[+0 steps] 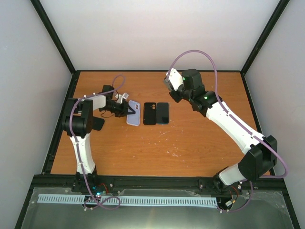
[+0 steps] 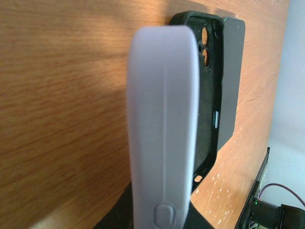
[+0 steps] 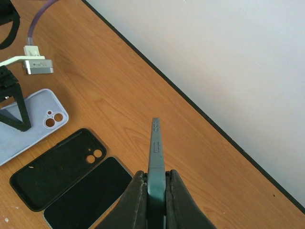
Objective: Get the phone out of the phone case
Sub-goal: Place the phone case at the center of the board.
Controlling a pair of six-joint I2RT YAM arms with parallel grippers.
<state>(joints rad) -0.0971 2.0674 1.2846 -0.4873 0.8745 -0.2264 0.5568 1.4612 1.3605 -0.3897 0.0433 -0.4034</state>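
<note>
Lavender, and seen edge-on from the left wrist, the lavender case rises from between the fingers of the left gripper, which are pressed onto it from both faces. It sits just to the left of the black case, with a strip of wood between the two. From the right wrist its hollow inside shows, with two camera cut-outs near the top corner. No phone sits inside it.

The black case lies flat on the table, hollow side up and empty (bare wood shows through its camera cut-outs). The dark phone lies flat along the black case's right edge, touching it or nearly so.

Beyond the black case and to its right, raised above the table, the right gripper has its fingers squeezed against a thin teal slab. The slab stands on edge between the pads, its narrow side towards the wrist camera, with small raised marks along that side like phone buttons. The slab is too thin in that view to name with certainty.
</note>
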